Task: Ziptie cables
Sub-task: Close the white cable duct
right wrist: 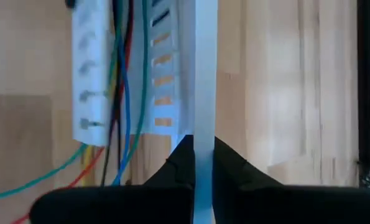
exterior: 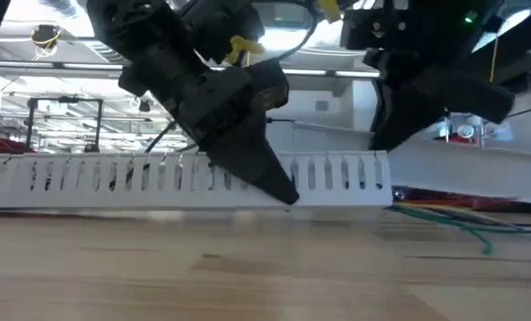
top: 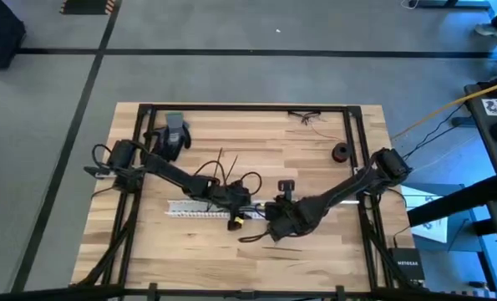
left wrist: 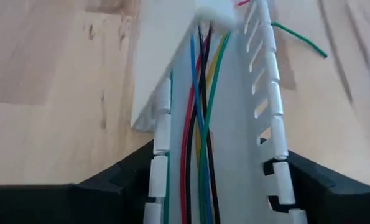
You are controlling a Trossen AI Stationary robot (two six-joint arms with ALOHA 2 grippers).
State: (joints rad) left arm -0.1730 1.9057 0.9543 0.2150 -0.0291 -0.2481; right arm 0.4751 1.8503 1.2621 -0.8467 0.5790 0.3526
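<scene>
Wood planks make up the desk (top: 315, 150) where we work, with grey floor all around it. Near the middle of the desk lies a long white tray with slots (exterior: 336, 178) in its side walls. Inside the tray run the cables (left wrist: 200, 124), thin strands of red, blue, green, yellow and black, bunched close together. Some cable ends spill out of one end of the tray onto the wood. Our left gripper (left wrist: 212, 199) is at the tray, with one finger outside each slotted wall, so it is open about as wide as the tray and seems to hold it steady. Our right gripper (right wrist: 203, 165) is just beside the end of the tray where the cables spill out, and it is closed tight on a flat white strip (right wrist: 204, 74) that runs along one wall of the tray. We think this step is about getting the strip into place by the cables, and nothing is tied yet. Next, we would need to move the strip slowly while the left gripper keeps the tray from sliding. We would also have to watch that the loose cable ends do not get pulled out.
</scene>
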